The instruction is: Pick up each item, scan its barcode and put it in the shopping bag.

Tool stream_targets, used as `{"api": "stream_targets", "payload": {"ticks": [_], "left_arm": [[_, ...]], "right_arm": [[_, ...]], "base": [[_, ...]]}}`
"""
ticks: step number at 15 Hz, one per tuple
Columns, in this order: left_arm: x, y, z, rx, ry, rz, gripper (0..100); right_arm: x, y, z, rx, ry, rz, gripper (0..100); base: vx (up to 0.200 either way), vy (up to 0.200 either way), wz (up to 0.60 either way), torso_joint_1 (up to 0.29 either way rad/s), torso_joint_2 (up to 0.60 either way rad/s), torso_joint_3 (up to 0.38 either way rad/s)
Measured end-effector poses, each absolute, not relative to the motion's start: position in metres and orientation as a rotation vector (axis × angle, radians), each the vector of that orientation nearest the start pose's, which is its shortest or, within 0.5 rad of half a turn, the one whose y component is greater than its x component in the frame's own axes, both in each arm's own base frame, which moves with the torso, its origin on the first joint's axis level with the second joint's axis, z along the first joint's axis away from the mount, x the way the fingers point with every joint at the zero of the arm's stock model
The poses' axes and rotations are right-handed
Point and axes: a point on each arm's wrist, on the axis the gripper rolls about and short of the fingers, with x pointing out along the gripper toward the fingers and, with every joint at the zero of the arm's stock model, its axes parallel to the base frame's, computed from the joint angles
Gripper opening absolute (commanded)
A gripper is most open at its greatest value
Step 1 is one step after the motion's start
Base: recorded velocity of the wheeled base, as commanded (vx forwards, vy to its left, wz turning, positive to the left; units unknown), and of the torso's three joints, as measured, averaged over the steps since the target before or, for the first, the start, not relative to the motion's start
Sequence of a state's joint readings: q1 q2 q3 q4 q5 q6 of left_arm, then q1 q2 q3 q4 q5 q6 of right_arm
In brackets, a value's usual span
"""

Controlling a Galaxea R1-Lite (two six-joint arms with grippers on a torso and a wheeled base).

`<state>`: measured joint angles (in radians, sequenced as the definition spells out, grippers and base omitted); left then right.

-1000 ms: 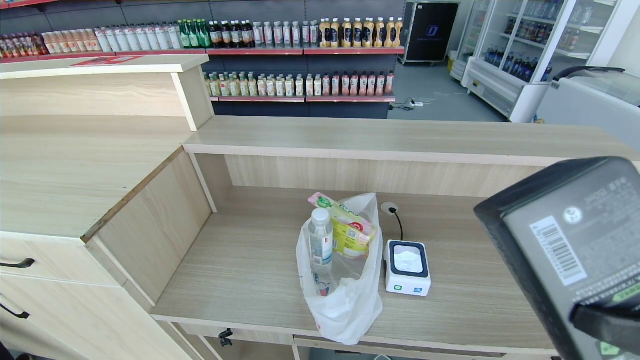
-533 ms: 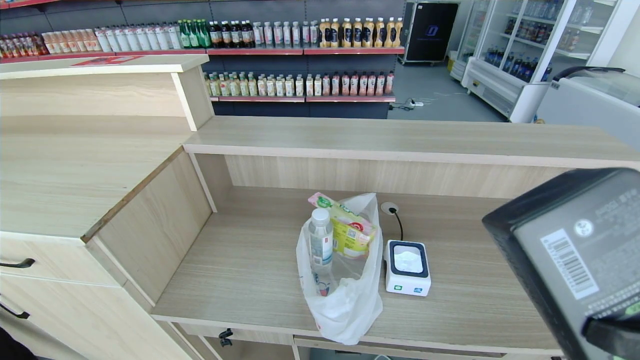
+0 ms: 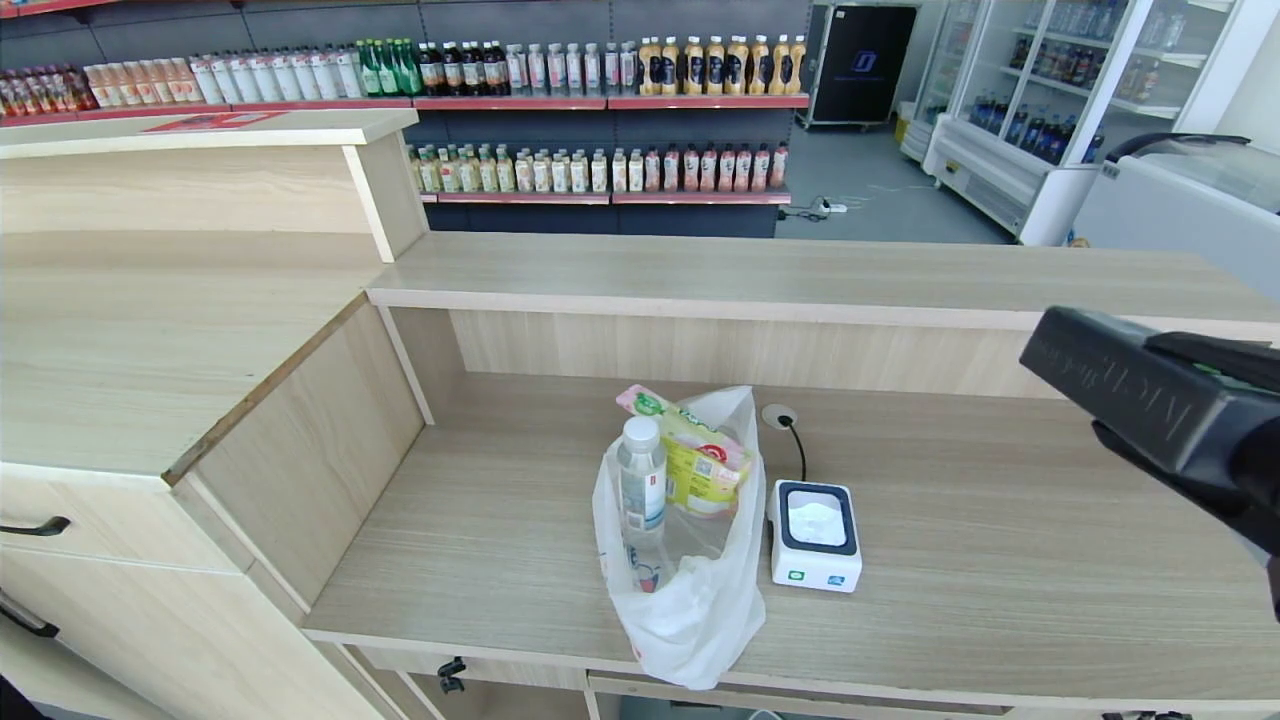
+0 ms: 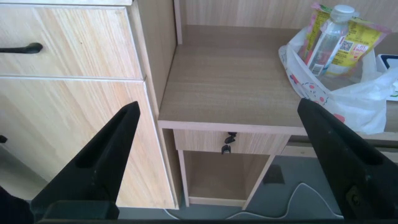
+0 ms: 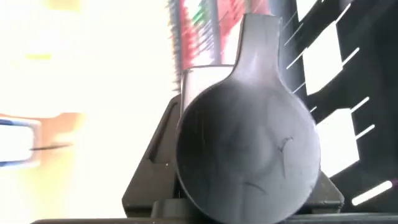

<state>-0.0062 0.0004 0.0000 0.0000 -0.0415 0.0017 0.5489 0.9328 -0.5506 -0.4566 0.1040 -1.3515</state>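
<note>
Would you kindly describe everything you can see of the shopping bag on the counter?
The shopping bag is thin, translucent white plastic, crumpled and open at the top. It stands on the wooden counter, its bottom slumping over the front edge, beside the white scanner. Inside stand a clear water bottle and a yellow-green packet, poking out above the rim.
</note>
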Motion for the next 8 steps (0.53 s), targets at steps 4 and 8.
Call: {"api": "stream_targets", "payload": {"ticks": [4, 8], "left_arm": [[-0.023, -0.001, 0.075, 0.002, 0.0, -0.047, 100], [-0.023, -0.001, 0.075, 0.002, 0.0, -0.048, 100]], "right_arm": [[0.097, 0.021, 0.244, -0.702, 0.227, 0.228, 0], [0.089, -0.004, 0.256, -0.258, 0.467, -0.125, 0]], "base": [[0.0, 0.0, 0.0, 0.0, 0.0, 0.0], [0.0, 0.0, 0.0, 0.0, 0.0, 0.0]]}}
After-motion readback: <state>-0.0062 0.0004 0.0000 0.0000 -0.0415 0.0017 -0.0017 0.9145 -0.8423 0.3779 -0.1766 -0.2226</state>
